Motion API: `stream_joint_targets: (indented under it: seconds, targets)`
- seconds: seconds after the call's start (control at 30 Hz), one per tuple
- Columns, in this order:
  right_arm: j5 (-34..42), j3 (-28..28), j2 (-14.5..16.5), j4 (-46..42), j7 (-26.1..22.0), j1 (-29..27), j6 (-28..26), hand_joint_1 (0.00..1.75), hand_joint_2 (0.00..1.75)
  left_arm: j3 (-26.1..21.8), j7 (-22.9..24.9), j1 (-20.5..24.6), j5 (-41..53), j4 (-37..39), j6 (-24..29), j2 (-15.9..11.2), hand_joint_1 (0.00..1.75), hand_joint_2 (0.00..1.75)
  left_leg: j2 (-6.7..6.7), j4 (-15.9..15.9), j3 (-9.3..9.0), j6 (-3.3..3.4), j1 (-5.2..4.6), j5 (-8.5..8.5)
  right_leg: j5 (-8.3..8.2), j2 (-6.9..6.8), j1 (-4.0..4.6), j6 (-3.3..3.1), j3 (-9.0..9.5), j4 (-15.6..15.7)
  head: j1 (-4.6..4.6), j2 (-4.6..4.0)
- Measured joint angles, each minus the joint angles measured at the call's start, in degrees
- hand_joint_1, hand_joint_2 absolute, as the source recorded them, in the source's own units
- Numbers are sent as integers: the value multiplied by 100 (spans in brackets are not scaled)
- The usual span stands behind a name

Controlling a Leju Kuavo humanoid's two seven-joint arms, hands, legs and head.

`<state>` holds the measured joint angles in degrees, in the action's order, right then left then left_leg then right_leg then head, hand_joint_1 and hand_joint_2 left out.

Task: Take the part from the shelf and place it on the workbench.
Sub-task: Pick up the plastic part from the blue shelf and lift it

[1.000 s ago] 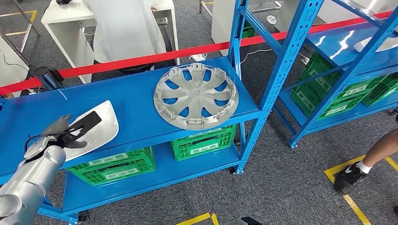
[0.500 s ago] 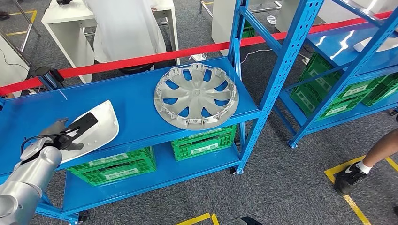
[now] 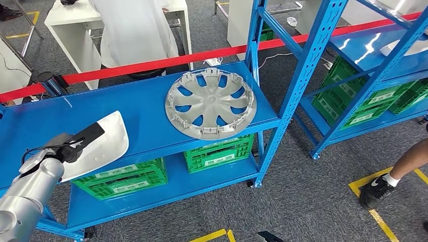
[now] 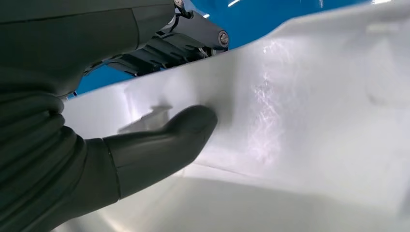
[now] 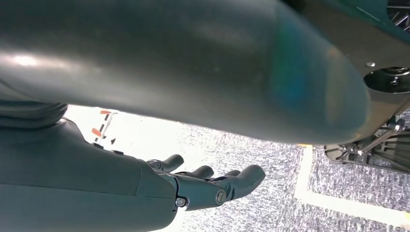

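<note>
Left hand [image 3: 64, 148] has clamped thumb and fingers onto the white part [image 3: 103, 143], its edge lifting off the shelf [image 3: 151, 108].

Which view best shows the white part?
Head view: the white part shows whole on the blue shelf, the left hand at its edge. Left wrist view gives a close-up of its glossy surface under the thumb. Right wrist view faces the floor.

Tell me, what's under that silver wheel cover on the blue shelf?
The wheel cover lies flat on the blue shelf, blue showing through its openings. On the tier below stands a green crate; its contents are hidden.
</note>
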<state>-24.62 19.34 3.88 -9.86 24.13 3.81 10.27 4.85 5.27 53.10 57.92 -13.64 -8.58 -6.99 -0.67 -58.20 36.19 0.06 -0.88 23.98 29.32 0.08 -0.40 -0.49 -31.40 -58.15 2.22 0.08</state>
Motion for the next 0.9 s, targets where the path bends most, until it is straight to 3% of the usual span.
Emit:
stream_joint_targets:
  seconds: [0.9]
  targets:
    - [63, 13, 1, 0, 0, -8, -6, 0, 0, -116, -502, 13, -17, -5, -171, 86, 175, 175, -2, 0, -14, 0, 0, 0, 0, -2, -1, 0, 12, 0, 0, 0]
